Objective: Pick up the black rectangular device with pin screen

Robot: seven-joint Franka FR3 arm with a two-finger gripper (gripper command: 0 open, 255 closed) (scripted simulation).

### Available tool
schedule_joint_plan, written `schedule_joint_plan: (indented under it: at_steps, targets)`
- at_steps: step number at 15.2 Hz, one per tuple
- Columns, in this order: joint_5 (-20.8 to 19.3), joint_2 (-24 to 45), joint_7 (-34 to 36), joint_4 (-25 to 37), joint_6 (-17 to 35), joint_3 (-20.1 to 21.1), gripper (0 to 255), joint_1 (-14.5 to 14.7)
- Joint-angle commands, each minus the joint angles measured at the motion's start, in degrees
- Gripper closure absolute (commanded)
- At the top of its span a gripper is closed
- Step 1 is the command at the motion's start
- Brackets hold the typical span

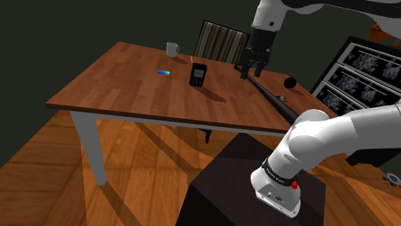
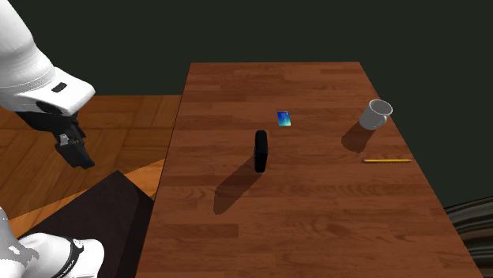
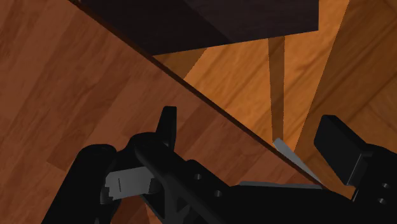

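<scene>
The gripper (image 1: 254, 70) hangs open in the air, its 2 black fingers (image 3: 167, 127) standing apart with nothing between them. In the wrist view the gripper (image 3: 249, 122) looks down on the edge of the wooden table (image 3: 57, 95), with the tabletop under 1 finger and the orange plank floor (image 3: 254, 70) under the other, and the dark stand (image 3: 210, 19) beyond. The black PIN terminal (image 1: 197, 75) stands upright on the table (image 1: 115, 83), around the middle of the top. In the shoulder view its keypad face is turned toward the camera, and it is well apart from the gripper, which is to that view's right of it. A small blue card (image 1: 164, 72) lies flat near the terminal on its other side, and a pale mug (image 1: 171, 49) sits farther back near the far edge, with a thin yellow pencil (image 1: 193, 59) near the mug. A chair with a striped back (image 1: 218, 40) is drawn up at the far side. In the second exterior view the terminal (image 2: 261, 150) is seen edge-on, casting a long shadow across the boards. The blue card (image 2: 284, 118) is just beyond it, while the mug (image 2: 376, 114) and the pencil (image 2: 387, 160) lie toward that view's right. There the gripper (image 2: 79, 155) shows at the left, off to the side of the table (image 2: 316, 229) and above the stand (image 2: 103, 221).
</scene>
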Motion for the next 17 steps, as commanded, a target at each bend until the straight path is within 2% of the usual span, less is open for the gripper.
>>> schedule_joint_plan:
  at_steps: [1, 9, 17]
  targets:
    - [0.0, 0.0, 0.0, 0.0, 0.0, 0.0, 0, 0.0]
    - [-5.68, 11.16, -14.01, 2.35, 11.06, -8.25, 0, 0.01]
    - [-6.3, 26.04, -27.86, 10.03, 20.69, -15.53, 0, 1.15]
